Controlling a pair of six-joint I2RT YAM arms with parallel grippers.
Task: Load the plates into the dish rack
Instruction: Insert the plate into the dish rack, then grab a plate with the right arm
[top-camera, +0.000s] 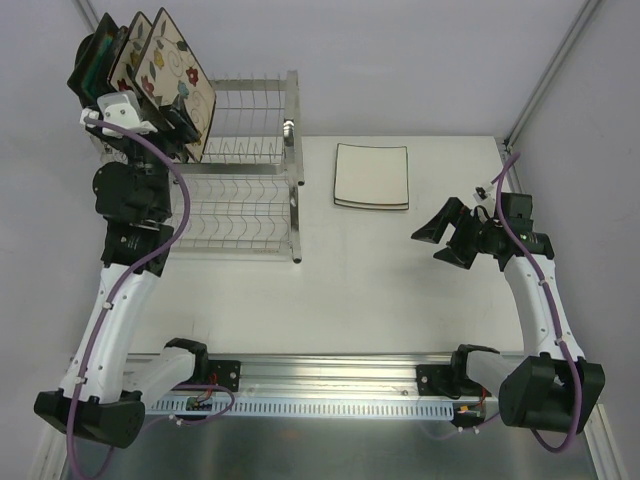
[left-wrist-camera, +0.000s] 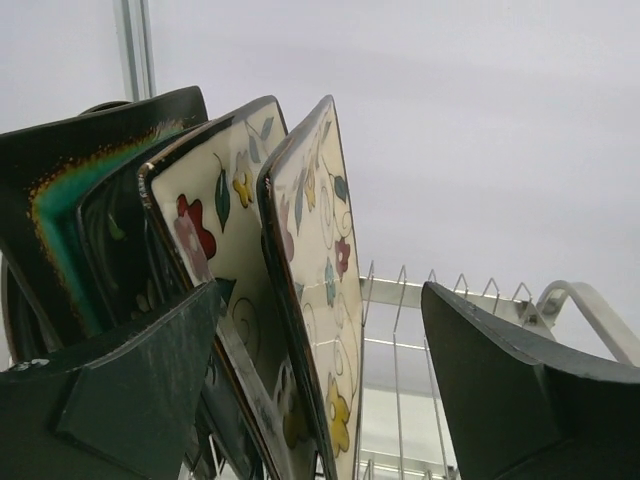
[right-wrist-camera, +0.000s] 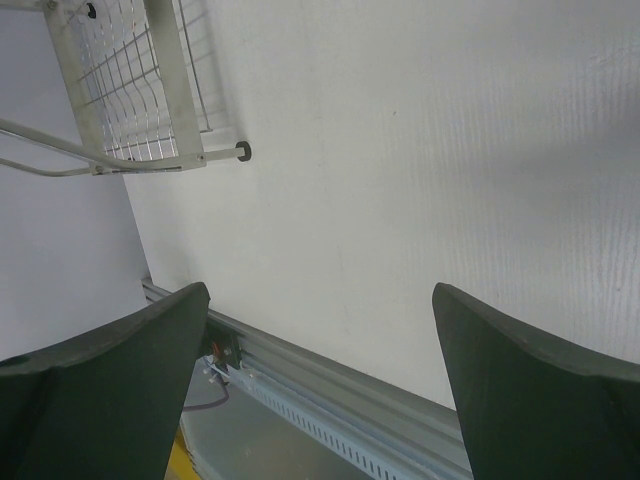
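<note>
No words, numbers, labels or brand marks can be read in any view. The only markings are painted flowers and leaves on the cream plates (left-wrist-camera: 215, 220) just ahead of the left gripper (left-wrist-camera: 320, 290), and they carry no lettering.

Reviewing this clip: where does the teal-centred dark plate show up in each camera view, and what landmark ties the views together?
Top external: the teal-centred plate stands on edge at the far top left, leftmost of the upright plates.
Left wrist: it is at the left edge, left of the flowered plates.
Right wrist: not in view.
Shared landmark: the dish rack, lower centre in the left wrist view and top left in the right wrist view.
</note>
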